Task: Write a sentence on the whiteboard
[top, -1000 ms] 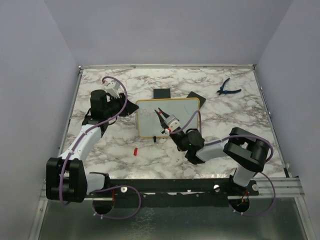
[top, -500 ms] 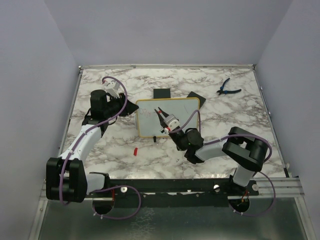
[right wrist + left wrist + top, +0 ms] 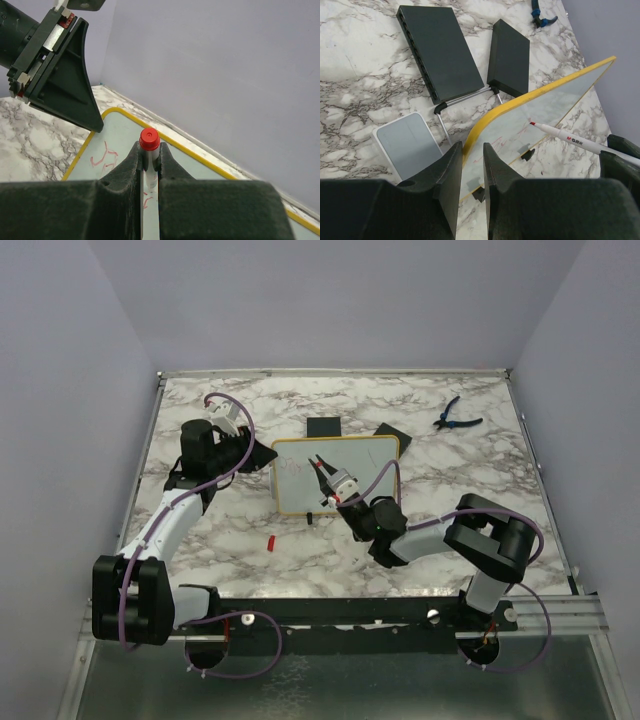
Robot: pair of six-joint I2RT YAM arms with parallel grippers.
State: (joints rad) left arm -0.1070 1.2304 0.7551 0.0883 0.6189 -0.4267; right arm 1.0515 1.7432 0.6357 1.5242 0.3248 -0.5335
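The whiteboard [image 3: 350, 478], white with a yellow frame, stands tilted on its black feet in mid-table. My left gripper [image 3: 265, 453] is shut on its left edge; the left wrist view shows the yellow frame [image 3: 492, 121] running between the fingers [image 3: 449, 182]. My right gripper [image 3: 320, 468] is shut on a white marker [image 3: 572, 141], whose red tip [image 3: 532, 123] meets the board. The marker's red end [image 3: 149, 139] shows between the right gripper [image 3: 149, 151]. Faint red strokes of the sentence [image 3: 104, 159] lie on the board's left part.
Two flat black boxes [image 3: 323, 427] [image 3: 390, 433] lie behind the board. Blue-handled pliers [image 3: 455, 417] rest at the back right. A small red cap [image 3: 271, 542] lies in front of the board. A white square pad [image 3: 410, 145] sits by the board's left end.
The right forearm has shifted slightly to the left with the marker still on the board. The left arm and the board have not moved.
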